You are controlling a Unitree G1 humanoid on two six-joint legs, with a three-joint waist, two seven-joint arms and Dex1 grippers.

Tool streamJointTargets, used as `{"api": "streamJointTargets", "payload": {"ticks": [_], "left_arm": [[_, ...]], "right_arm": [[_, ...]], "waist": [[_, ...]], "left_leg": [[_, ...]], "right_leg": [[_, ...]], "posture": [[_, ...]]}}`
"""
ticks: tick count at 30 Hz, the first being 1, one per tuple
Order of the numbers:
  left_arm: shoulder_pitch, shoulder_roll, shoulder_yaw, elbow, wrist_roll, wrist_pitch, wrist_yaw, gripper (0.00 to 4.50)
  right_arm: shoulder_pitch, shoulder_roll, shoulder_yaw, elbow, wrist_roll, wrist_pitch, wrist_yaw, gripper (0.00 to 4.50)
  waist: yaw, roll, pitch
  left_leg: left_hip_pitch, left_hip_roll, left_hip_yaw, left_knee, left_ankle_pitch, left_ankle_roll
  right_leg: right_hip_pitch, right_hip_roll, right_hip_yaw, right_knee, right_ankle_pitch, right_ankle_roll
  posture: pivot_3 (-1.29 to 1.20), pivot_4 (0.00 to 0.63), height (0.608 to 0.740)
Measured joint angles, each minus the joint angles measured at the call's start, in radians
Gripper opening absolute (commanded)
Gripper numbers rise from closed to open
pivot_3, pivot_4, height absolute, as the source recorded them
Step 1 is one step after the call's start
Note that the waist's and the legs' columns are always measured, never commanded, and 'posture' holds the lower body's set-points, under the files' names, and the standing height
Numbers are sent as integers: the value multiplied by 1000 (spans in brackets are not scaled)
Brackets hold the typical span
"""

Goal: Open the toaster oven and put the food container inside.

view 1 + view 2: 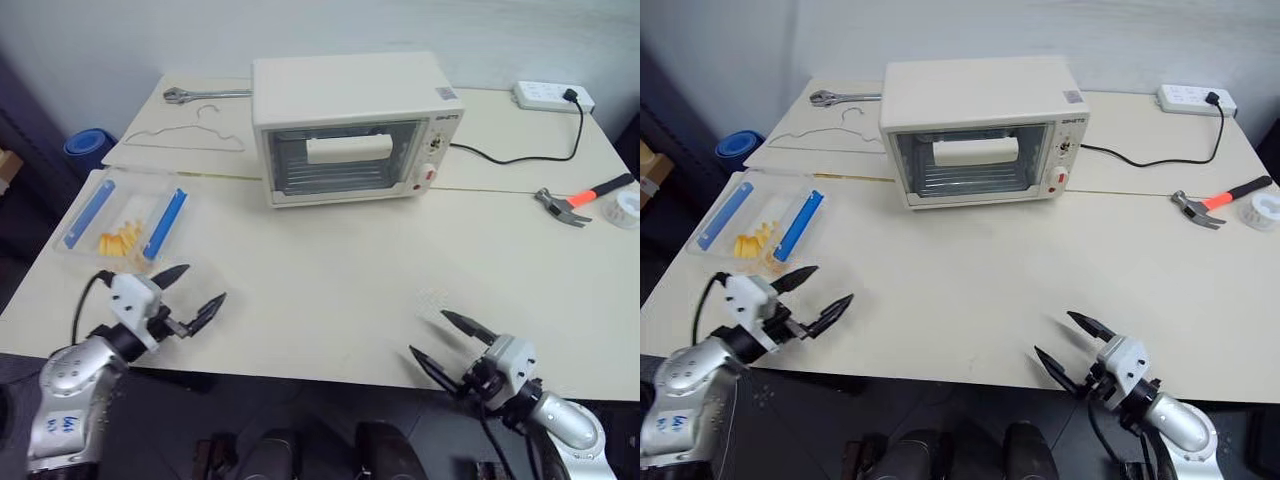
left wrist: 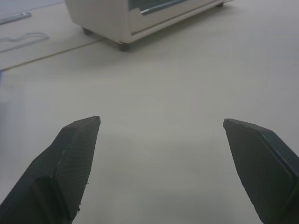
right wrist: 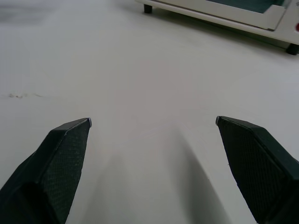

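Two end effectors, left (image 1: 199,287) and right (image 1: 443,338), hover at worktop's (image 1: 330,270) near edge, black fingers spread apart, empty. Cream-white boxy toaster oven (image 1: 355,125) stands mid-rear, glass door closed. Clear rectangular plastic food container (image 1: 125,218) with blue clips lies just beyond left end effector.

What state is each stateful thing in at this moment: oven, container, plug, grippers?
toaster oven: door shut
food container: on the table, apart from both grippers
power strip: one black plug in
left gripper: open, empty
right gripper: open, empty
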Motion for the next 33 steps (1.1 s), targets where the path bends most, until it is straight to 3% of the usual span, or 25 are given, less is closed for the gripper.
{"api": "streamJointTargets", "payload": {"ticks": [5,10,15,18,23,33], "left_arm": [[2,15,0,-2,-15,11,-19,4500],[-52,66,50,-46,-217,145,-102,4500],[-185,122,92,-83,-335,233,-110,4500],[-224,124,107,-95,-372,260,-89,4500],[-228,119,114,-109,-390,291,-54,4500],[-207,83,90,-155,-383,305,-3,4500]], "right_arm": [[-179,-20,1,57,51,63,11,4477],[-543,-93,-7,170,140,236,40,4477],[-938,-80,44,469,110,328,67,4477],[-1072,-51,70,577,87,332,81,4477],[-1181,20,98,703,54,316,99,4477],[-1172,51,113,674,42,309,145,4477]], "waist": [[-1,1,0],[2,1,1],[0,2,1],[-3,2,1],[-15,2,1],[-22,3,1]], "left_leg": [[0,0,0,1,1,-1],[-2,1,-3,3,0,-1],[-4,1,-4,6,0,-1],[-4,1,-6,4,0,-1],[-6,0,-6,5,-1,0],[-6,0,-6,9,-1,-1]], "right_leg": [[0,0,0,1,0,0],[-1,0,-2,1,0,-1],[-1,0,-4,2,-1,-1],[-2,0,-6,2,-1,-2],[-1,-1,-7,3,-1,-2],[-1,0,-7,4,-1,-1]], "posture": [[0,150,740],[0,150,740],[0,150,740],[0,150,740],[0,150,740],[0,150,740]]}}
